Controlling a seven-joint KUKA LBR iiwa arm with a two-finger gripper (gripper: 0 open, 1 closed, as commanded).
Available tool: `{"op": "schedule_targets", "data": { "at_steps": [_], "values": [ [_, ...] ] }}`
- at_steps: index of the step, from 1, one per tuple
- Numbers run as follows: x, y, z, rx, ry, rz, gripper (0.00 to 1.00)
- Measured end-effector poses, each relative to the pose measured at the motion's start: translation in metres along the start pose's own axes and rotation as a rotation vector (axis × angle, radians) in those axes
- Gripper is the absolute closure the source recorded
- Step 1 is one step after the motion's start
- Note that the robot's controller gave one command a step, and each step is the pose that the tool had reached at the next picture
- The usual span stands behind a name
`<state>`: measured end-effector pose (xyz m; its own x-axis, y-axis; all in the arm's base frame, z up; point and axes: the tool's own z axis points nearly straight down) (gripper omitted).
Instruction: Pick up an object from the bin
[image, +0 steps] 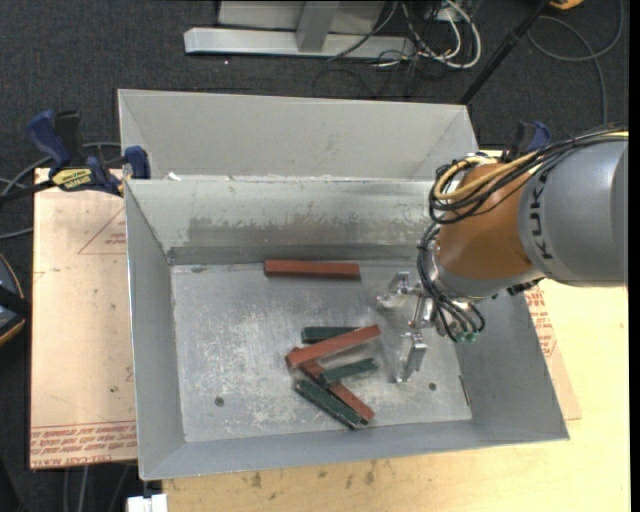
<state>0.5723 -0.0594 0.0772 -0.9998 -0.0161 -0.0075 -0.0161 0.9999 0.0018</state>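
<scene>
My claw (405, 362) hangs over bare bin (235, 330) floor, just right of the heap of red and green bars (335, 385). Parted or clenched, I can't tell. I'd shift left and straddle the top red bar (335, 347) crosswise.

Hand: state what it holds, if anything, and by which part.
Nothing is held. The hand hangs over the bare floor of the bin, just right of the heap of red and green bars.
</scene>
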Motion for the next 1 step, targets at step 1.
{"op": "schedule_targets", "data": {
  "at_steps": [1],
  "values": [
    [-0.0215,0.0457,0.0005,0.002,-0.018,-0.119,1.00]
  ]
}}
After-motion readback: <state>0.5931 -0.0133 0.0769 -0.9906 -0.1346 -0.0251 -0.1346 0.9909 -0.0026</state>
